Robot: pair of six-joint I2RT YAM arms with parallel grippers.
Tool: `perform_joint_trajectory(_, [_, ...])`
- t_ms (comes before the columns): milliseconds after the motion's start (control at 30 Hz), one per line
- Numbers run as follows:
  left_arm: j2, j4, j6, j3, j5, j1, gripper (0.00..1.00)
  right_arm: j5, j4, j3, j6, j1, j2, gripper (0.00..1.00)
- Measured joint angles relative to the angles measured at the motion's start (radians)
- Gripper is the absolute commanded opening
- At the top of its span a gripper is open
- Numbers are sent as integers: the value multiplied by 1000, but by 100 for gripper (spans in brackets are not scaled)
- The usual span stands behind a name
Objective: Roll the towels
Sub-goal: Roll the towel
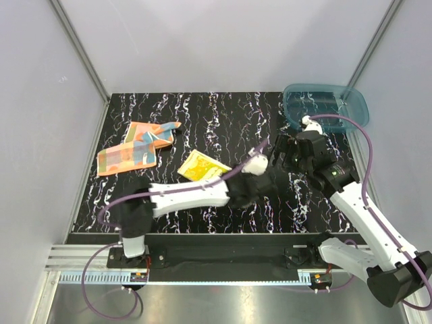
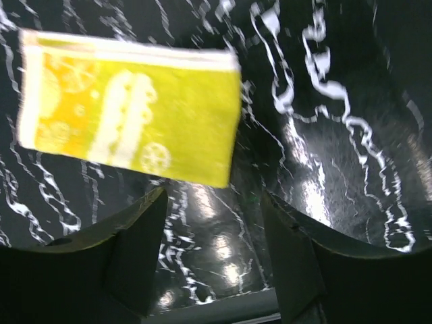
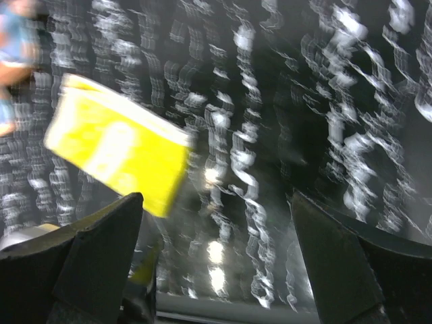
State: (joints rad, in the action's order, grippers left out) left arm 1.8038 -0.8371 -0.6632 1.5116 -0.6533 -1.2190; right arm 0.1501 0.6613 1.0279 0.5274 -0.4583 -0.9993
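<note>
The bright yellow towel [image 1: 200, 165] lies flat and folded on the black marbled table [image 1: 223, 121], left of centre. The orange towel [image 1: 135, 150] with light-blue patches lies crumpled further left. My left gripper [image 1: 244, 183] hovers just right of the yellow towel. In the left wrist view the yellow towel [image 2: 131, 108] lies beyond the tips of my left gripper [image 2: 212, 202], which is open and empty. My right gripper [image 1: 287, 152] is further right, also open. In the blurred right wrist view the yellow towel [image 3: 118, 152] sits left of my right gripper [image 3: 217, 202], and nothing lies between the fingers.
A translucent teal bin [image 1: 326, 104] stands at the table's back right corner, just behind the right gripper. Grey walls enclose the table on three sides. The two arms are close together near the middle of the table.
</note>
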Motion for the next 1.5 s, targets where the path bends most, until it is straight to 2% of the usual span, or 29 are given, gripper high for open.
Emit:
perform_joint_trajectory(67, [77, -26, -44, 13, -24, -47, 62, 32, 58, 1, -5, 3, 2, 100])
perform_joint_trajectory(200, [163, -48, -52, 11, -19, -74, 62, 43, 74, 2, 12, 0, 5, 100])
perform_joint_trajectory(533, [185, 10, -34, -37, -26, -67, 64, 87, 138, 36, 31, 0, 10, 100])
perform_joint_trajectory(800, [213, 95, 17, -95, -20, -39, 65, 102, 180, 219, 26, 23, -153, 100])
perform_joint_trajectory(1033, [225, 143, 50, -118, -22, -2, 64, 93, 178, 229, 27, 29, -183, 100])
perform_joint_trajectory(1167, [219, 188, 68, -138, -24, 3, 58, 91, 175, 228, 27, 30, -183, 100])
perform_joint_trajectory(1267, [219, 212, 71, -149, -24, 3, 49, 82, 174, 224, 27, 37, -183, 100])
perform_joint_trajectory(1300, [219, 224, 70, -154, -24, 3, 42, 72, 175, 221, 27, 42, -183, 100])
perform_joint_trajectory(1400, [213, 261, 66, -179, -23, 9, 31, 42, 173, 213, 27, 60, -183, 100])
perform_joint_trajectory(1500, [193, 303, 62, -220, -18, 24, 22, -8, 167, 205, 28, 89, -189, 100])
